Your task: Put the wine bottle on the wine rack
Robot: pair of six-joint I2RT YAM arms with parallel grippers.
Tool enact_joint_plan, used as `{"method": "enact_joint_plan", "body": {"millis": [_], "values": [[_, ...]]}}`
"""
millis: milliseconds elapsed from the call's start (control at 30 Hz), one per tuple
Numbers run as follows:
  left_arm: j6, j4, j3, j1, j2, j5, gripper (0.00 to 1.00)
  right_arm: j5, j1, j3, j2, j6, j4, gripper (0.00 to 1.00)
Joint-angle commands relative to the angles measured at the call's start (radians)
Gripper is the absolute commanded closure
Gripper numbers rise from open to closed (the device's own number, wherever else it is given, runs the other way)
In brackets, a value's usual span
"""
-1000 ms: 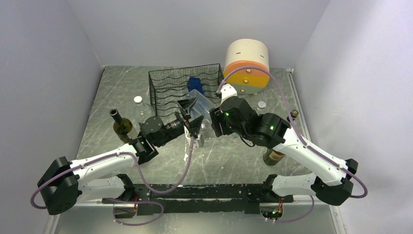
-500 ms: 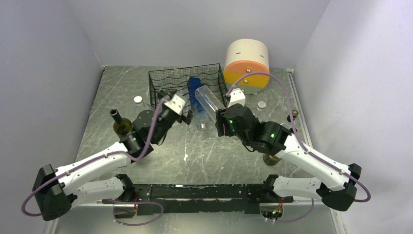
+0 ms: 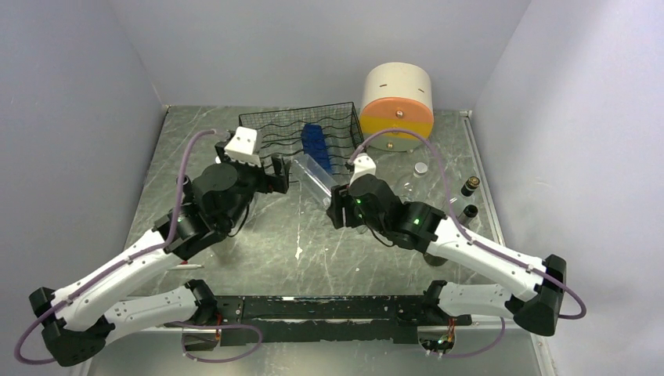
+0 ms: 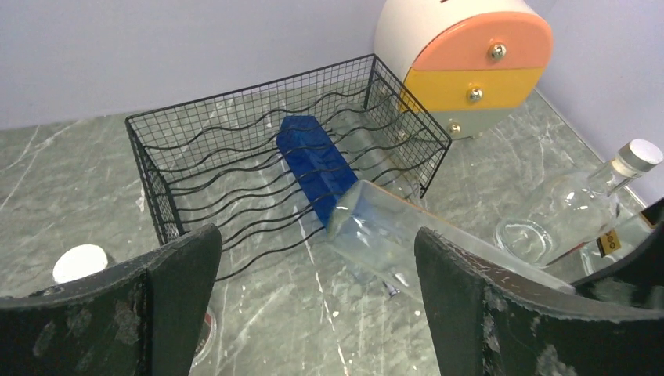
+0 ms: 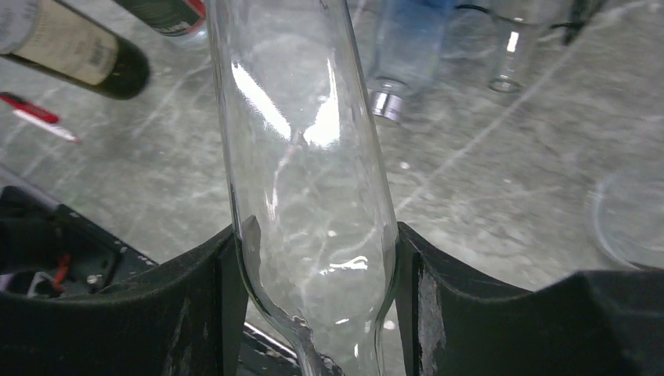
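- Right gripper [image 5: 313, 258]: jaws partly open, clamped on the body of the clear glass bottle [image 5: 305, 141]. The bottle's base projects ahead of the claw.
- Wine rack [image 4: 149, 157]: just beyond that base. A blue bottle [image 4: 313, 160] fills a middle trough.
- Left gripper [image 3: 276, 171]: spread wide, empty, near the rack's front-left corner.
- Handling: likely best to aim for the free trough beside the blue bottle, lift clear of the front wire, and release only once cradled.

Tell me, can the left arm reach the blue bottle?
Probably yes: the open left gripper faces the wine rack, open-topped, though the clear bottle in the right gripper crowds the blue bottle.
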Motion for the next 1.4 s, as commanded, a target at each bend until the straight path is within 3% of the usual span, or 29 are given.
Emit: {"method": "enact_joint_plan", "body": {"millis": [0,367,733,1367], "values": [[-0.067,-0.175,0.088,-0.002,-0.059,-0.015,0.03,-0.096,-0.003,0.03,0.03,0.039,0.195,1.0],[-0.071,-0.245,0.102,-0.002,-0.142,0.046,0.03,-0.163,0.007,0.021,0.236,0.091,0.303,1.0],[-0.083,-0.251,0.087,-0.002,-0.164,0.017,0.03,-0.047,0.024,0.095,0.452,0.143,0.365,1.0],[-0.053,-0.277,0.14,-0.002,-0.142,0.053,0.03,0.153,0.025,0.214,0.677,0.223,0.54,1.0]]}}
